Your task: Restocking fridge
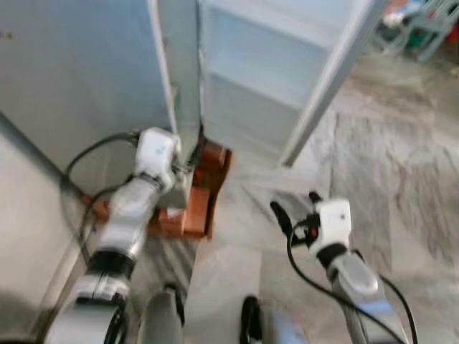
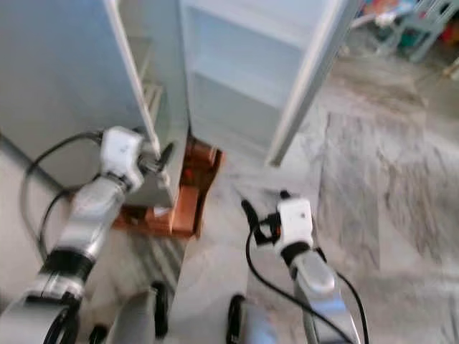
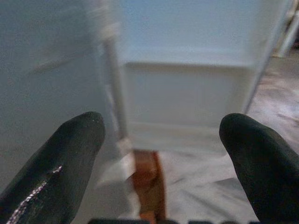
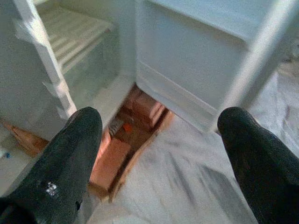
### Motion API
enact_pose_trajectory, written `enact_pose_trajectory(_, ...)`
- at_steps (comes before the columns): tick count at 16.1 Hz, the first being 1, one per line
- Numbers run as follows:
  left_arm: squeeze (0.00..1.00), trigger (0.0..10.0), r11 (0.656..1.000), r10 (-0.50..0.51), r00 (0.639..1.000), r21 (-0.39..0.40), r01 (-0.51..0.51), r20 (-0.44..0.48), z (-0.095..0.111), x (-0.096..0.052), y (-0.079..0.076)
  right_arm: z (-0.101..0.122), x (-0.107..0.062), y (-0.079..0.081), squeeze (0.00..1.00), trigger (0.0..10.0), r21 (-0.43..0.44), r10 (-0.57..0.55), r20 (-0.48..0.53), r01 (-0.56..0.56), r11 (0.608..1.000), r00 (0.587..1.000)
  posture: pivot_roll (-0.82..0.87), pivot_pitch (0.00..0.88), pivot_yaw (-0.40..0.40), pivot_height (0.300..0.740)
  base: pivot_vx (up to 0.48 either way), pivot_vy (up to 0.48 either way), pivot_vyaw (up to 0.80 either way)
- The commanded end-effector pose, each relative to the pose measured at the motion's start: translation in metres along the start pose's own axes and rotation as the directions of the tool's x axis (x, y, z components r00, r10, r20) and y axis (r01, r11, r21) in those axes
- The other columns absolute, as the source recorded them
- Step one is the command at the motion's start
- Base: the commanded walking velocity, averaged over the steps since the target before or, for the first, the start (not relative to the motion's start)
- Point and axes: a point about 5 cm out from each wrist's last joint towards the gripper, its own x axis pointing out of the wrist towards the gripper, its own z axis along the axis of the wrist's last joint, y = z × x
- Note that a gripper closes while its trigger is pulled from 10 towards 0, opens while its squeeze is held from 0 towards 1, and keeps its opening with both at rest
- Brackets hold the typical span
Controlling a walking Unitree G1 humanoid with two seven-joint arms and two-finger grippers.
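White fridge (image 1: 272,79), doors ajar, raised on red bricks (image 1: 204,190); left pincer (image 2: 163,154) spread at fridge body's front edge, likely widening; right pincer (image 1: 294,208) spread, empty.

Looks like somebody's home kitchen: a white fridge (image 2: 64,79) with its door (image 2: 244,64) swung wide, propped up on red bricks (image 4: 126,140), grey marble-pattern floor tiles (image 1: 401,165) all around, and colourful household clutter (image 1: 423,21) piled off in the far corner.

Spread left pincer (image 3: 161,154) faces the white fridge (image 3: 187,93) above brown bricks (image 3: 148,179).
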Motion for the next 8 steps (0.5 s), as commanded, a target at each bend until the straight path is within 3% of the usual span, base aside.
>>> enact_pose_trajectory(1, 0.00, 10.0, 0.999, 0.028, 1.000, 0.017, -0.028, 0.014, 0.004, -0.017, 0.006, 0.005, 0.002, -0.004, 0.00, 10.0, -0.011, -0.026, 0.032, 0.027, 1.000, 0.999, 0.15, 0.178, -0.060, 0.740, 0.000, -0.277, 0.00)
enact_pose_trajectory(2, 0.00, 10.0, 0.999, 0.046, 0.999, 0.019, -0.047, 0.005, 0.002, -0.030, 0.010, 0.009, 0.005, -0.004, 0.00, 10.0, -0.012, -0.030, 0.048, 0.031, 0.999, 0.998, 0.16, 0.185, -0.057, 0.740, 0.000, -0.304, 0.00)
enact_pose_trajectory(3, 0.00, 10.0, 0.996, 0.090, 0.996, 0.001, -0.090, -0.021, -0.004, -0.053, 0.016, 0.013, 0.009, -0.004, 0.00, 10.0, -0.009, -0.033, 0.062, 0.034, 0.999, 0.997, 0.15, 0.194, -0.059, 0.740, 0.000, -0.386, 0.00)
enact_pose_trajectory(5, 0.00, 10.0, 0.994, 0.106, 0.993, -0.001, -0.106, -0.053, -0.011, -0.070, 0.014, 0.015, 0.009, -0.004, 0.00, 10.0, -0.007, -0.035, 0.072, 0.036, 0.999, 0.997, 0.15, 0.201, -0.060, 0.740, 0.000, -0.416, 0.00)
enact_pose_trajectory(8, 0.00, 10.0, 0.994, 0.099, 0.990, -0.035, -0.103, -0.096, -0.018, -0.078, -0.003, 0.012, 0.009, 0.001, 0.00, 10.0, -0.003, -0.037, 0.073, 0.038, 0.999, 0.997, 0.14, 0.196, -0.056, 0.740, 0.000, -0.434, 0.00)
